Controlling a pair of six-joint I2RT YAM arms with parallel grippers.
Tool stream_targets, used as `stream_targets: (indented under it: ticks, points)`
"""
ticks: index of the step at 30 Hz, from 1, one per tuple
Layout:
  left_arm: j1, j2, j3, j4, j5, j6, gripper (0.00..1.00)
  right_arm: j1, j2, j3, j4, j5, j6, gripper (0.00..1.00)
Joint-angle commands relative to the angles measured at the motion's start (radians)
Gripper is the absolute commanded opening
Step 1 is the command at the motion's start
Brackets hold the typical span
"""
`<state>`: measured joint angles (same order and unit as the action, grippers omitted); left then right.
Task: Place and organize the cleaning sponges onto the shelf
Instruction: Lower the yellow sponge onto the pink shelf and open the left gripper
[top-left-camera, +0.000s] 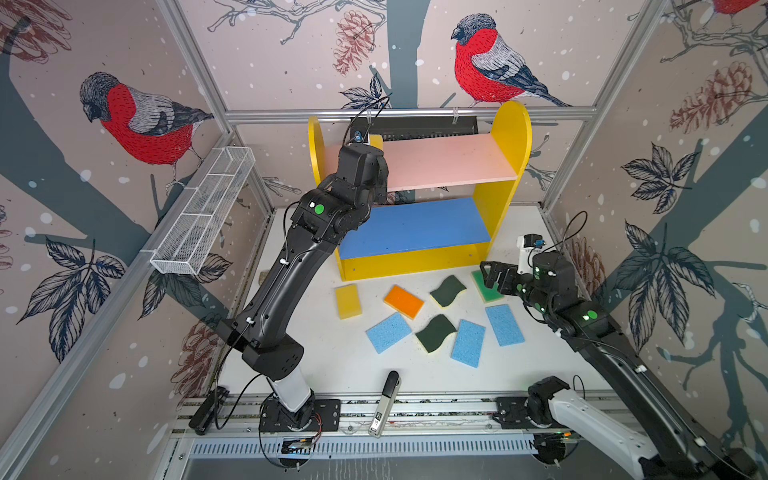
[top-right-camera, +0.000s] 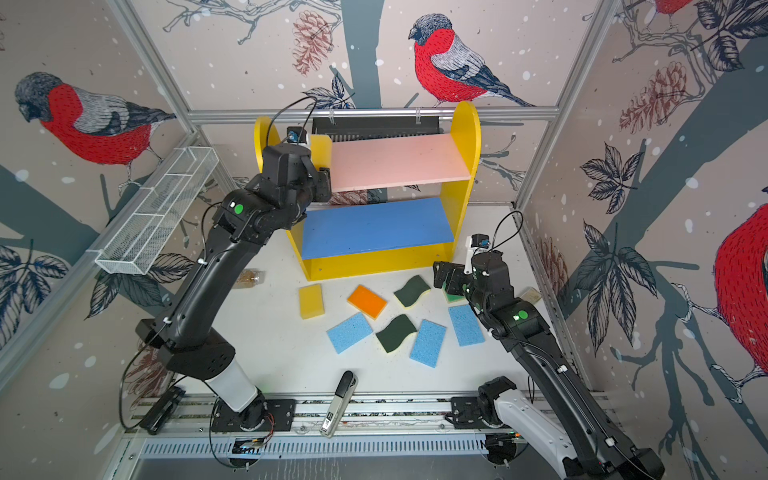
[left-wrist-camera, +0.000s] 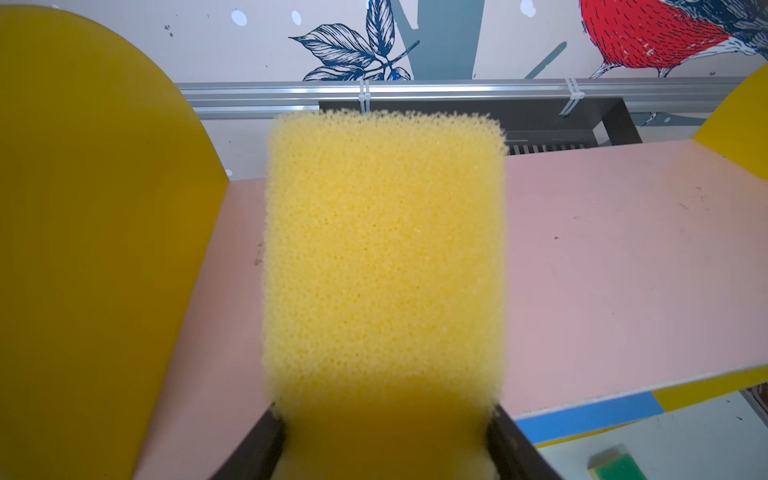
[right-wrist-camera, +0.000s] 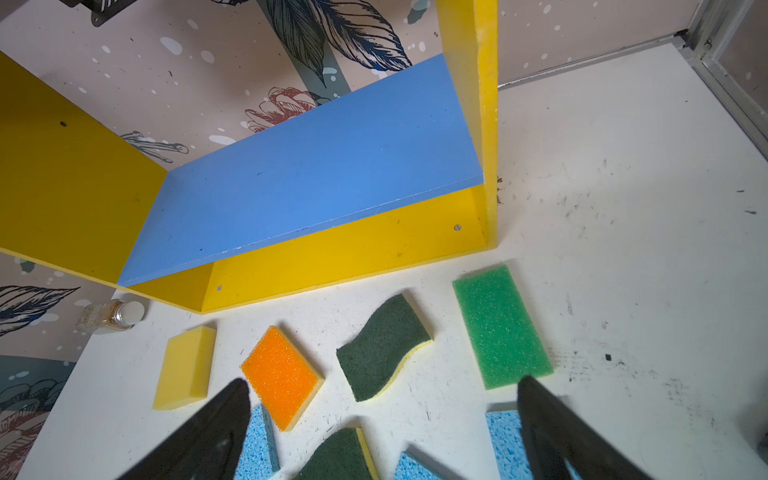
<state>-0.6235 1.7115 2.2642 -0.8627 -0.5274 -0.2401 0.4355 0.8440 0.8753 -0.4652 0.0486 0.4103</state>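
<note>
A coarse-pored yellow block sponge (left-wrist-camera: 384, 257) is clamped at its near end by the left gripper (left-wrist-camera: 384, 419), at centre frame in the left wrist view, over the left end of the pink upper board (left-wrist-camera: 623, 270) of the shelf (top-left-camera: 513, 137); contact with the board cannot be told. Lower centre in both top views, eight sponges are spread on the white table (top-left-camera: 324, 357): a second yellow block (top-left-camera: 348, 301), an orange-topped sponge (top-left-camera: 404, 301), two dark green wavy-edged sponges (top-left-camera: 448, 291), three thin light blue sponges (top-left-camera: 388, 332); the green-topped sponge (right-wrist-camera: 500, 328) is overhung by the right gripper (right-wrist-camera: 382, 384), jaws spread wide and gripping nothing.
</note>
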Motion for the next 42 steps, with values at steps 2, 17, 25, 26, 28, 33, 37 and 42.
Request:
stream_targets:
  ticks: [2, 17, 25, 26, 28, 33, 37, 42]
  points:
    - [0.028, 0.03, 0.037, 0.039, -0.009, -0.022, 0.6, 0.002, 0.0, 0.001, 0.002, 0.017, -0.02, 1.0]
    - [0.083, 0.095, 0.066, 0.023, 0.019, -0.039, 0.61, 0.002, 0.01, 0.0, 0.01, 0.022, -0.023, 1.0]
    - [0.101, 0.111, 0.064, 0.038, 0.082, -0.037, 0.62, 0.002, 0.014, -0.002, 0.011, 0.02, -0.015, 1.0]
    - [0.102, 0.112, 0.065, 0.04, 0.089, -0.039, 0.62, 0.002, 0.015, -0.001, 0.012, 0.02, -0.014, 1.0]
    - [0.101, 0.113, 0.064, 0.042, 0.105, -0.041, 0.62, 0.002, 0.014, -0.001, 0.011, 0.018, -0.011, 1.0]
    - [0.101, 0.115, 0.06, 0.034, 0.096, -0.05, 0.62, 0.002, 0.015, -0.002, 0.011, 0.018, -0.007, 1.0]
    - [0.101, 0.123, 0.061, 0.035, 0.104, -0.045, 0.63, 0.002, 0.018, -0.001, 0.016, 0.013, -0.002, 1.0]
    - [0.102, 0.129, 0.062, 0.042, 0.106, -0.049, 0.65, 0.002, 0.025, 0.002, 0.017, 0.011, 0.001, 1.0]
